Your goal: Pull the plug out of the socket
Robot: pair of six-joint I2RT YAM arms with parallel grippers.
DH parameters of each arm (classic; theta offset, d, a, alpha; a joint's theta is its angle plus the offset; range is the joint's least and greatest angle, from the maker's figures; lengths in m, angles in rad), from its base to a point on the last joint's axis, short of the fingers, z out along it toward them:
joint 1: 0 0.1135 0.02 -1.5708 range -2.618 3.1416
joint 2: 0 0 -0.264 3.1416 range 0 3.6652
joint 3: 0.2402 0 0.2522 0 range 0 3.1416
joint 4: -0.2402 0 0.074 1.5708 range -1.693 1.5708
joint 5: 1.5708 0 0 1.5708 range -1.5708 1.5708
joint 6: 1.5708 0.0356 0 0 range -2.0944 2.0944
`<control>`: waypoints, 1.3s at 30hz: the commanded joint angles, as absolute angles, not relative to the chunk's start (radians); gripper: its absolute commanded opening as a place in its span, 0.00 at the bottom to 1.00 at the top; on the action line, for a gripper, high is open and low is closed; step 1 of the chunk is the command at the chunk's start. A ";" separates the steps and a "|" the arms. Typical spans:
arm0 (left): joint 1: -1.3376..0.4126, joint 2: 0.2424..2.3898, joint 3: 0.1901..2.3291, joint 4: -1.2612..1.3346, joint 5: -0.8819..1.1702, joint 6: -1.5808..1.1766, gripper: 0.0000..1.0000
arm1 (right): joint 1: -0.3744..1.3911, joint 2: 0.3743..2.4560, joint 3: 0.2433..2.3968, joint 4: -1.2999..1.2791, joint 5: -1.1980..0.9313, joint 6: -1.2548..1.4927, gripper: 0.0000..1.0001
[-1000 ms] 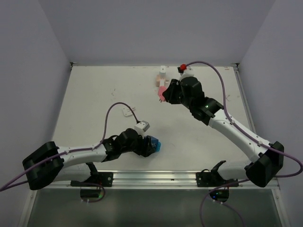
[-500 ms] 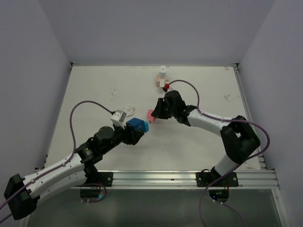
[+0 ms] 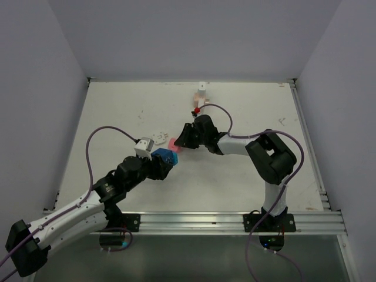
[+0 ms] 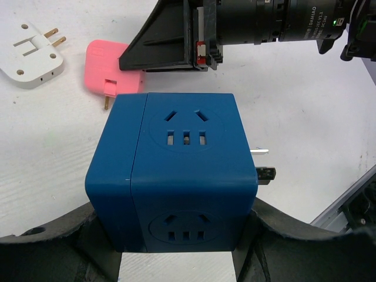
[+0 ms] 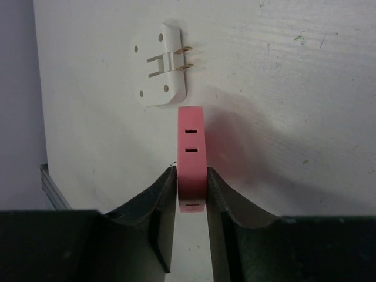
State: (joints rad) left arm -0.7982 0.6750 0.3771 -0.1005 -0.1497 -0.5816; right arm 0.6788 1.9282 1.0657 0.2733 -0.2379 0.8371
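My left gripper is shut on a blue cube socket and holds it above the table. The cube fills the left wrist view, with its own metal prongs on its right side. My right gripper is shut on a flat pink plug, clamped edge-on between the fingers in the right wrist view. The pink plug sits just beyond the cube's far left corner, apart from it, with a prong showing.
A white plug adapter lies flat on the table just left of the pink plug; it also shows in the left wrist view and the right wrist view. Small white and peach blocks stand at the table's back edge.
My right gripper has carried the pink plug left and nearer, down beside the white adapter. My left gripper has carried the blue cube up and left, close to the pink plug.
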 commanded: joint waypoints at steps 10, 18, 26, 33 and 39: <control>-0.788 0.689 0.425 -0.048 -0.130 -0.597 0.00 | 0.676 1.660 0.945 0.117 -0.144 0.651 0.82; -0.788 0.770 0.480 0.017 -0.132 -0.644 0.00 | 0.721 1.339 0.819 -0.044 -0.117 0.494 0.79; -0.787 0.896 0.591 0.017 -0.167 -0.695 0.00 | 0.827 1.180 0.764 -0.118 -0.052 0.456 0.77; -0.788 0.907 0.595 0.060 -0.114 -0.747 0.00 | 0.844 1.189 0.762 -0.084 -0.043 0.477 0.76; -0.788 0.891 0.578 0.057 -0.074 -0.761 0.00 | 0.859 1.221 0.793 -0.045 -0.041 0.495 0.75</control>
